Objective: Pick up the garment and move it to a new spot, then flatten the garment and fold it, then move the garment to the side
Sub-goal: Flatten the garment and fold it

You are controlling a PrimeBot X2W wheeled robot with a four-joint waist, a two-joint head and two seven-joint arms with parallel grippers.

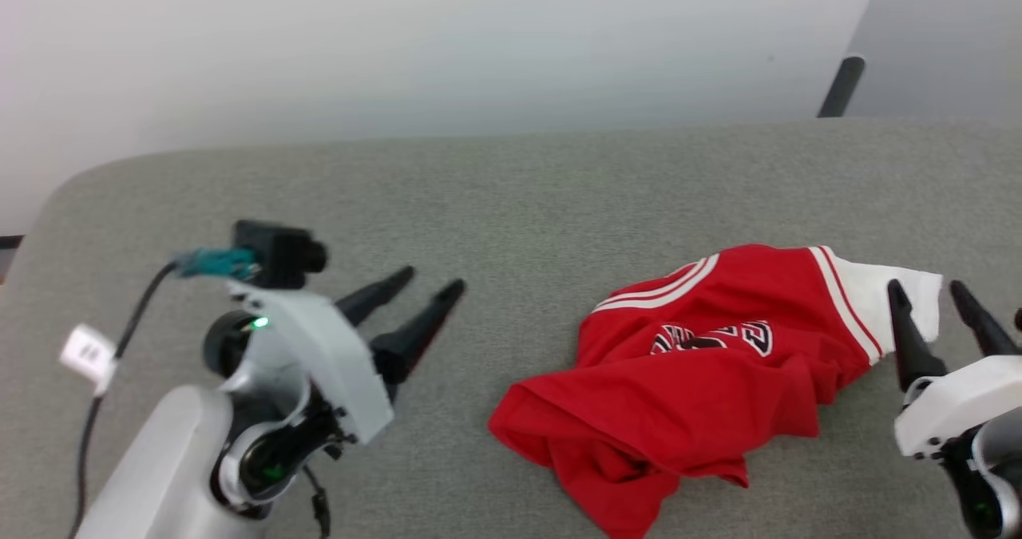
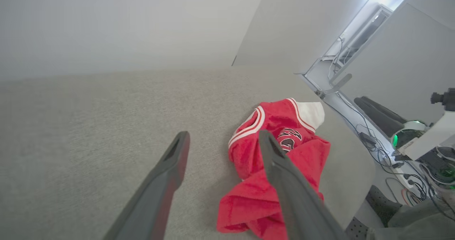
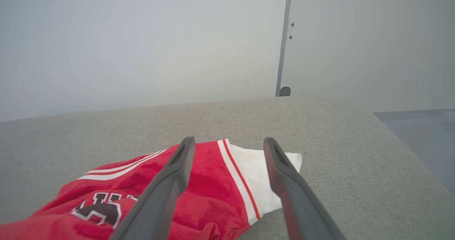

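Now left pincer (image 1: 433,278) and right pincer (image 1: 925,285) raised, agape, garment (image 1: 703,379) between.

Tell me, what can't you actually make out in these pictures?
- Crumpled red T-shirt with white sleeve, head view: folds bury the black-and-white chest lettering, so it is unreadable.
- Same shirt, left wrist view: the left gripper has a dark finger across its middle.
- Right gripper, head view: its arm is cut off by the right edge.
- Shirt's lowest fold: cut by the head view's bottom edge.
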